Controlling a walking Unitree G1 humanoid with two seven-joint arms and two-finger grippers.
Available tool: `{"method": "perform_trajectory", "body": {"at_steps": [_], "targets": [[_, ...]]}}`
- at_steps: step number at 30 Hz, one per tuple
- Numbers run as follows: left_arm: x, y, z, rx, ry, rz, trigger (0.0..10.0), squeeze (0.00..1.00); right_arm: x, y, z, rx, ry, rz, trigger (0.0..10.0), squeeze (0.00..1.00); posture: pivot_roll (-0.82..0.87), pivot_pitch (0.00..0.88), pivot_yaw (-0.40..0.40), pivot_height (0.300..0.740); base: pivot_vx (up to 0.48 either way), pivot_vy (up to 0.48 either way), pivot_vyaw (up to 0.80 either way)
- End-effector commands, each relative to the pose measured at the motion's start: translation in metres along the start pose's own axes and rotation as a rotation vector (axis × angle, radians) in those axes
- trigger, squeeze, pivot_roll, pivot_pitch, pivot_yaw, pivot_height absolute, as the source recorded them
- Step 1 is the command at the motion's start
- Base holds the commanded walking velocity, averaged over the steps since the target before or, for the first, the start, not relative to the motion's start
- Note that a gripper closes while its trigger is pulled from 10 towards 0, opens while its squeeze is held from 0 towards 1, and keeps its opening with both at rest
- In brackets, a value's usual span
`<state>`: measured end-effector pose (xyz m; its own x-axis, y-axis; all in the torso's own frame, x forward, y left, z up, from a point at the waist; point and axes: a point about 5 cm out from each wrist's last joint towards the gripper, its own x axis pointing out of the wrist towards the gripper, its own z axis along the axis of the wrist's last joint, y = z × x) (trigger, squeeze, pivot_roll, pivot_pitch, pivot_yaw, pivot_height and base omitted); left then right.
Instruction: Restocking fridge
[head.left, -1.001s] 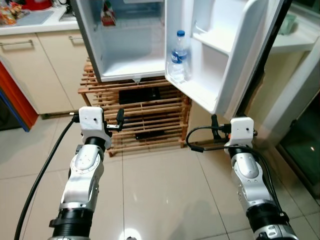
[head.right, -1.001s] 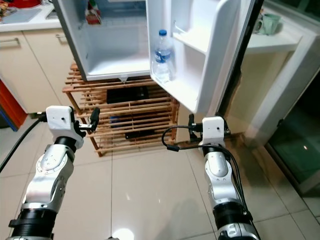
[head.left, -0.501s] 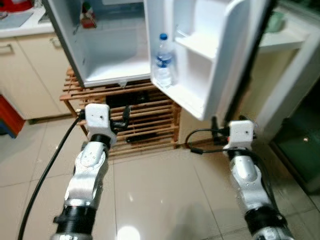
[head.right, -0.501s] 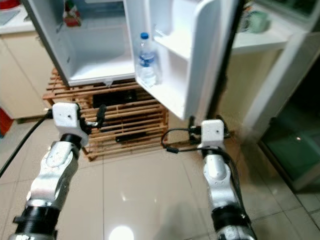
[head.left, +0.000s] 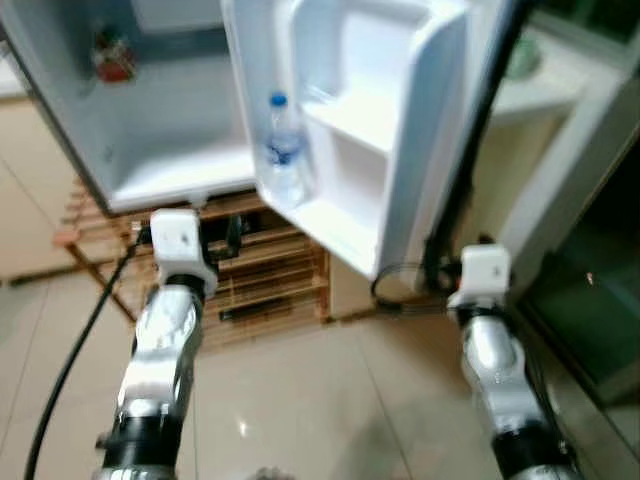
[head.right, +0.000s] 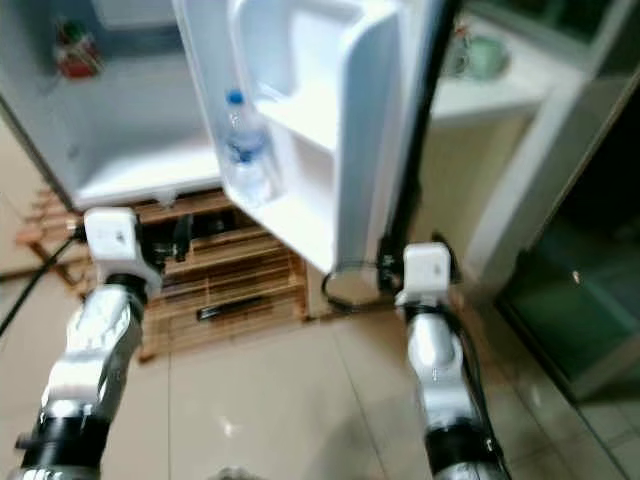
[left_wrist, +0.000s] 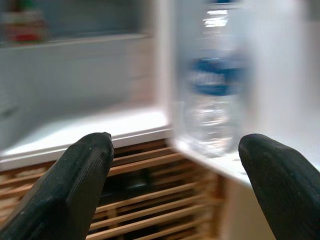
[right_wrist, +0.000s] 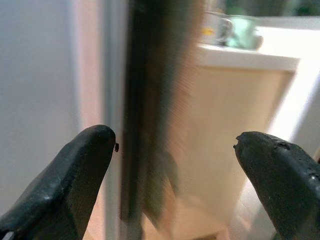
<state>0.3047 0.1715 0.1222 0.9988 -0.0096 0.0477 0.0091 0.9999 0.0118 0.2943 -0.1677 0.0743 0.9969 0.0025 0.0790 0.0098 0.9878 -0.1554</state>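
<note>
White fridge (head.left: 160, 150): door swung open.
Water bottle (head.left: 283, 150): stood in the door shelf.
Left gripper (left_wrist: 175, 190): fingers spread, empty.
Right gripper (right_wrist: 175, 185): fingers spread, empty.

Both silver arms reached forward at about the same height, well apart, elbows low. The left gripper (left_wrist: 175, 180) had its two black fingers (left_wrist: 75, 185) spread wide with nothing between them. The right gripper (right_wrist: 175, 175) was likewise spread wide, its fingers (right_wrist: 80, 175) holding nothing.
</note>
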Motion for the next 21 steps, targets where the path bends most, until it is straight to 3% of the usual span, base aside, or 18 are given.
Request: {"method": "perform_trajectory", "body": {"at_steps": [1, 11, 15, 21], "targets": [[0.001, -0.006, 0.004, 0.007, -0.023, -0.031, 10.0, 0.0, -0.002, -0.004, 0.0, -0.003, 0.002, -0.007, 10.0, 0.0, -0.15, 0.0, 0.07, 0.74, 0.0, -0.469, 0.0], [0.002, -0.006, 0.007, -0.005, -0.036, -0.039, 10.0, 0.0, -0.001, -0.009, -0.003, 0.006, 0.022, -0.029, 10.0, 0.0, -0.15, 0.0, 0.071, 0.74, 0.0, -0.452, 0.0], [0.0, -0.004, 0.003, -0.066, -0.009, 0.007, 10.0, 0.0, 0.021, -0.025, 0.007, -0.057, 0.021, -0.091, 10.0, 0.0, -0.15, 0.0, 0.072, 0.74, 0.12, -0.206, 0.0], [-0.002, -0.005, -0.001, -0.077, 0.011, 0.011, 10.0, 0.0, 0.055, -0.038, 0.026, -0.127, 0.048, -0.085, 10.0, 0.0, -0.13, 0.0, 0.059, 0.74, 0.0, 0.0, 0.18]]}}
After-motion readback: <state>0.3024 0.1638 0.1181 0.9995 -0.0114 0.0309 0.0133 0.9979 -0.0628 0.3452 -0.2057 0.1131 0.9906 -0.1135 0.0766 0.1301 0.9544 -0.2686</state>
